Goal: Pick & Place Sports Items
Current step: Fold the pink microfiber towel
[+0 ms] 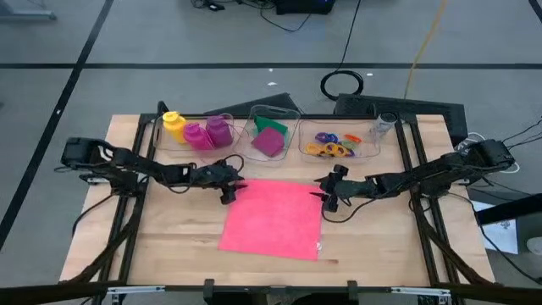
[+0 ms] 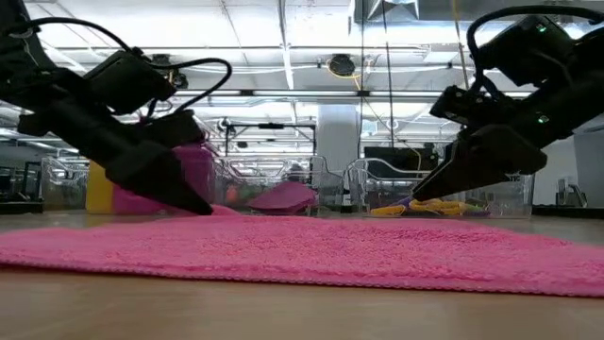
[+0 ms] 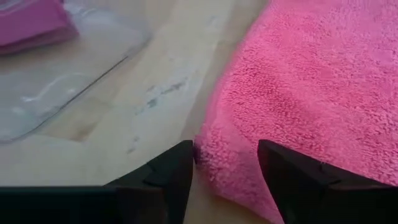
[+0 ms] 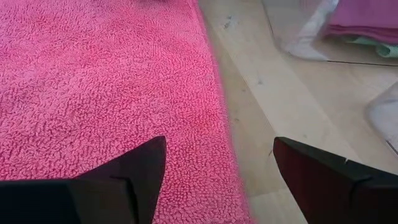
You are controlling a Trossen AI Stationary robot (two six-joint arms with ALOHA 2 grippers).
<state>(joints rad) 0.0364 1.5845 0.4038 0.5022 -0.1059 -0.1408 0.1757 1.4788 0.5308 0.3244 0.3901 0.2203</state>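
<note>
Pink fluffy terry cloth (image 1: pixel 275 218) looked soft and limp; left gripper (image 3: pixel 225 171) stood narrowly open around its corner, right gripper (image 4: pixel 217 174) wide over the opposite edge.

The desk (image 1: pixel 169 246) lies bare left, right and in front of the pink cloth (image 1: pixel 275 219). Three bins (image 1: pixel 273 114) line the far edge behind both grippers.

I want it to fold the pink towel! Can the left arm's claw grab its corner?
Probably yes. The left claw sits right at the pink towel corner, fingers on either side of the edge, nothing blocking it.
</note>
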